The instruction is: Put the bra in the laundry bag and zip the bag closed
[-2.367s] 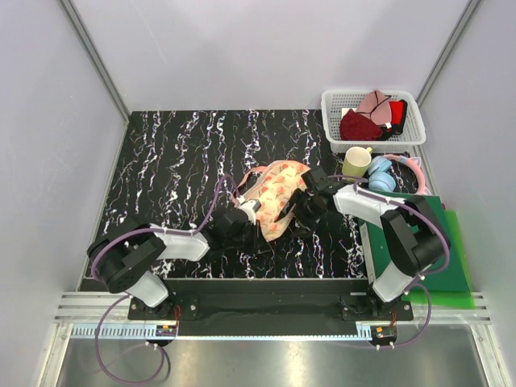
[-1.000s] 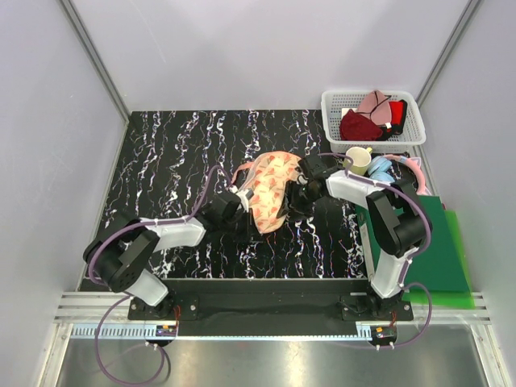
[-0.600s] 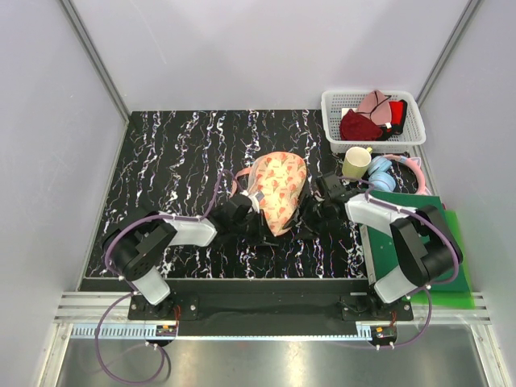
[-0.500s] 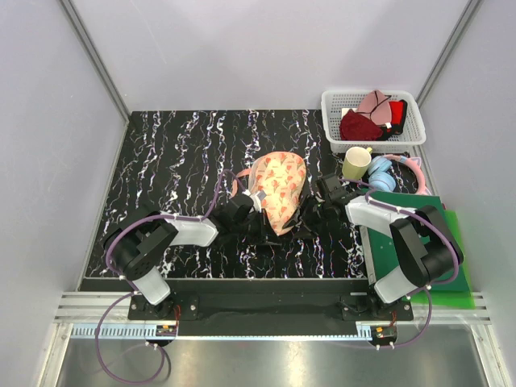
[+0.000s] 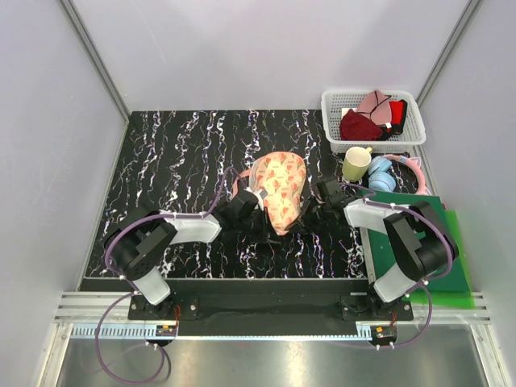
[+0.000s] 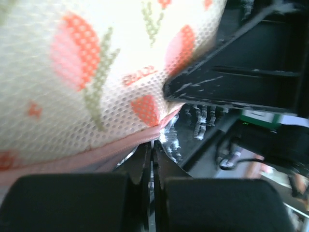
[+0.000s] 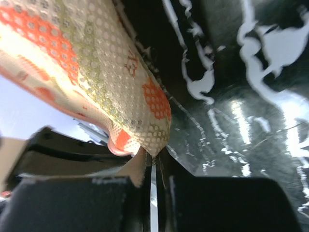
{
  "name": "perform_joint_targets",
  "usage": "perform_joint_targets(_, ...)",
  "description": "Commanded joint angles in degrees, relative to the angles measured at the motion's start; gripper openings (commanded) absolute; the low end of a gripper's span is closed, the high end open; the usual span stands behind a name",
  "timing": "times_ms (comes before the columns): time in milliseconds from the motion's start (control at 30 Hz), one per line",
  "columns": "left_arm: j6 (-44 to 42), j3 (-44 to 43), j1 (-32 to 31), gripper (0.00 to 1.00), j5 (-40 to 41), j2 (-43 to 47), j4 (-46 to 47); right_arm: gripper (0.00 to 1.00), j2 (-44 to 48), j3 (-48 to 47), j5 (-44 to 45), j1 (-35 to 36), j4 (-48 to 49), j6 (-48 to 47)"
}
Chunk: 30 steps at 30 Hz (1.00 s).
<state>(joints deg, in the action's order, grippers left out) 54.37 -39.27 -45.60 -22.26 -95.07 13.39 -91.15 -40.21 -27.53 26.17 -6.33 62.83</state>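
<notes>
1. Nearest the bases: pinching low with the left gripper [image 6: 150, 162], fingers drawn together to a hairline gap and nipping the pink zip edge of the laundry bag [image 5: 280, 187].
2. Pinching likewise with the right gripper [image 7: 153, 162] at the bag's opposite lower corner, fingers shut on a fold of speckled mesh just above the table [image 5: 177, 153].
3. Gripped from both sides, most likely, to keep the bag's edge taut and steady for zipping. Impossible to tell here how far round the zip has run or where the puller sits.
4. Lying mid-table between the two grippers, folded over into one rounded lobe, printed side up.
5. No sight of the bra in any view. Judged to be tucked inside the folded bag, but not confirmed.
6. Underneath: black with white marbled streaks, glossy enough to throw glare in the right wrist view.
7. Off to the right: a green mat [image 5: 451, 258] beside the right arm's base, then a pale yellow mug [image 5: 355, 163] further back.
8. Farthest back, in the right corner: a white plastic basket [image 5: 376, 142] holding a dark red bra [image 5: 359, 126] and a pale pink garment [image 5: 373, 102]. Beyond that, plain grey walls on three sides.
</notes>
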Motion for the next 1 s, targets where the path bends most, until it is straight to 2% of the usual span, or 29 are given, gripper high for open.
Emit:
perform_joint_targets(0,-11.02,-4.41,1.3,0.0,12.31,0.58,-19.78,0.0,-1.83,-3.03,5.02,-2.7,-4.47,-9.1)
perform_joint_targets(200,-18.94,-3.01,4.03,0.0,16.2,3.83,-26.48,0.0,-1.48,-4.7,7.4,-6.75,-8.08,-16.4)
perform_joint_targets(267,-20.0,-2.83,3.95,0.0,13.93,3.75,-26.31,0.0,-2.71,-8.02,7.4,-6.93,-10.01,-18.87)
perform_joint_targets(400,-20.01,-2.22,1.58,0.0,8.56,5.15,-20.26,0.0,-5.87,-15.68,4.24,-6.84,-15.37,-24.41)
perform_joint_targets(433,-19.31,-2.57,1.05,0.0,7.07,5.15,-19.55,0.1,-6.05,-16.91,4.15,-6.84,-16.51,-24.77)
perform_joint_targets(467,-18.69,-3.7,0.61,0.0,6.45,5.07,-19.19,0.25,-5.88,-19.1,4.67,-6.75,-20.18,-25.03)
perform_joint_targets(567,-12.73,-3.89,0.34,0.0,2.58,4.63,-13.58,0.57,-3.34,-19.39,4.16,-6.75,-24.33,-23.64)
perform_joint_targets(600,-9.14,-4.06,0.25,0.0,1.79,4.54,-10.0,0.61,-1.41,-18.43,2.06,-6.75,-24.26,-22.76)
perform_joint_targets(733,-6.3,-8.45,-0.89,0.0,0.12,1.91,-8.47,0.7,3.42,-9.4,-3.4,-5.26,-15.6,-14.77)
perform_joint_targets(800,-5.33,-9.86,-1.06,0.0,-0.67,1.2,-7.77,0.7,3.7,-7.44,-4.02,-3.77,-11.88,-10.72)
perform_joint_targets(967,-4.89,-10.83,-2.03,0.0,-2.35,0.23,-7.59,0.66,-0.16,-6.81,-4.91,-2.62,-6.16,-8.16)
